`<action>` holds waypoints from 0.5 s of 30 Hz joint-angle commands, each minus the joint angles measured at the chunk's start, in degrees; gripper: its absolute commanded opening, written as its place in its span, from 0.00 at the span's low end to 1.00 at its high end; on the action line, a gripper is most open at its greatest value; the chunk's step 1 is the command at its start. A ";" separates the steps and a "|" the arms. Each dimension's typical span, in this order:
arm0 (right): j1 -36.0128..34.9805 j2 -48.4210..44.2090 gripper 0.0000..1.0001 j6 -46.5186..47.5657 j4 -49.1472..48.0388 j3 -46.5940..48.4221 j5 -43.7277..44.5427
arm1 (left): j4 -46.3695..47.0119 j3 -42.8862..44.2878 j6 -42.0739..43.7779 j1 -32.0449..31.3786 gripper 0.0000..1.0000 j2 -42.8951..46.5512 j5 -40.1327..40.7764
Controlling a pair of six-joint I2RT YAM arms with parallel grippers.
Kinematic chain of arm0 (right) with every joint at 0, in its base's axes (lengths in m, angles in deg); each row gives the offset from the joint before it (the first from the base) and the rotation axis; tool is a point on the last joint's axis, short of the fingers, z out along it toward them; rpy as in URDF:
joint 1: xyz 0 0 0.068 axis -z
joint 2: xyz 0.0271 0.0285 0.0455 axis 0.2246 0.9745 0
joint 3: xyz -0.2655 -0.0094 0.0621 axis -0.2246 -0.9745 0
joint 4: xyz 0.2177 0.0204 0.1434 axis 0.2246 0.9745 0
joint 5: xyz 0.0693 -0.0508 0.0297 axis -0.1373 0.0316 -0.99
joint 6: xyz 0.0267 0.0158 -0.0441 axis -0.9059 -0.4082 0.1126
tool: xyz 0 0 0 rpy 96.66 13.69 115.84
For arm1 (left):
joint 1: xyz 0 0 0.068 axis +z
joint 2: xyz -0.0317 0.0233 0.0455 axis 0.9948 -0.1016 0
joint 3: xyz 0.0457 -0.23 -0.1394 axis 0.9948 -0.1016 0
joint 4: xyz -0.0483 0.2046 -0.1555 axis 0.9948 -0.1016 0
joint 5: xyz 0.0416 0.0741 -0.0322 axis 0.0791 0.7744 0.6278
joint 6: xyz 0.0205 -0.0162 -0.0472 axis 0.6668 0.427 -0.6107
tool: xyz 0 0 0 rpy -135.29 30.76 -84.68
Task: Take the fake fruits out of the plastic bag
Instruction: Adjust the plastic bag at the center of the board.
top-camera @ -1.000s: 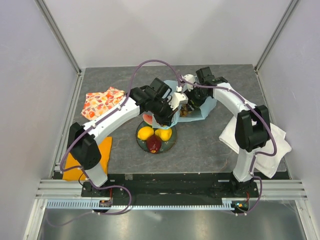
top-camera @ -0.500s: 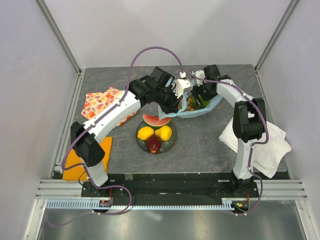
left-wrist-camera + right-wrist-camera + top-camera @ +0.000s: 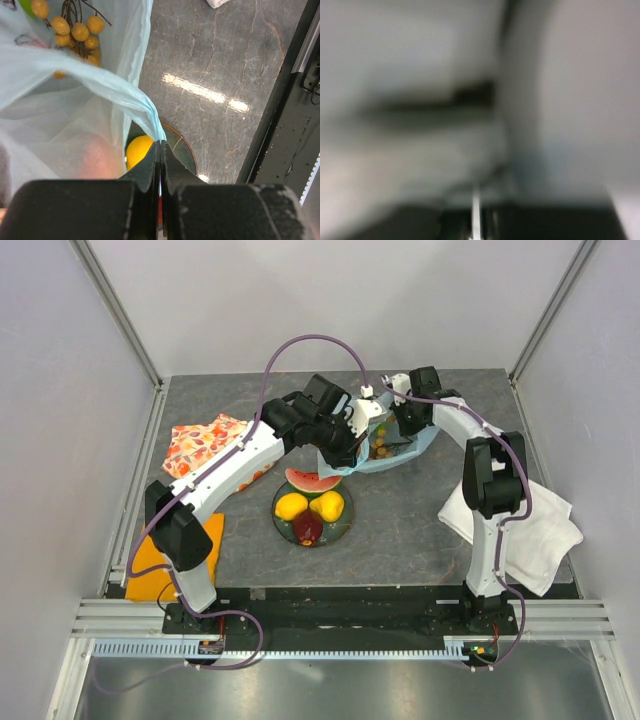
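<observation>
The light-blue plastic bag (image 3: 405, 452) lies behind the dark plate (image 3: 345, 523). My left gripper (image 3: 346, 452) is shut on a pulled-up fold of the bag's edge (image 3: 142, 107), its jaws pressed together (image 3: 160, 145). A brownish grape bunch (image 3: 75, 31) shows inside the bag (image 3: 382, 448). On the plate lie two yellow lemons (image 3: 291, 505) (image 3: 327, 506), a dark red fruit (image 3: 308, 528) and a watermelon slice (image 3: 312, 480). My right gripper (image 3: 388, 430) is at the bag's far side. Its wrist view is a blur, and the jaws there look closed (image 3: 476, 217).
An orange-floral cloth (image 3: 203, 443) lies at the left and an orange cloth (image 3: 150, 562) by the left arm's base. A white cloth (image 3: 545, 530) lies under the right arm. Grey walls and metal rails border the table.
My left gripper has pulled the bag's edge up and away from the plate, uncovering the watermelon slice. The right gripper has moved farther back and to the right and gone from open to shut.
</observation>
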 commanded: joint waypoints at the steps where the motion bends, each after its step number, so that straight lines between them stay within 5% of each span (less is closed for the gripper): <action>1: -0.02 -7.56 0.00 -0.29 -1.04 -2.45 -3.94 | 1.20 2.94 -1.24 0.36 0.01 -0.57 -0.11; 11: -0.02 -20.05 0.02 -2.48 4.42 -5.00 -11.49 | 2.26 9.26 -2.04 1.59 0.02 -3.29 2.26; 15: -0.64 -19.18 0.16 -2.92 5.38 -4.48 -14.84 | 2.78 12.78 -3.52 2.55 0.02 -3.74 2.79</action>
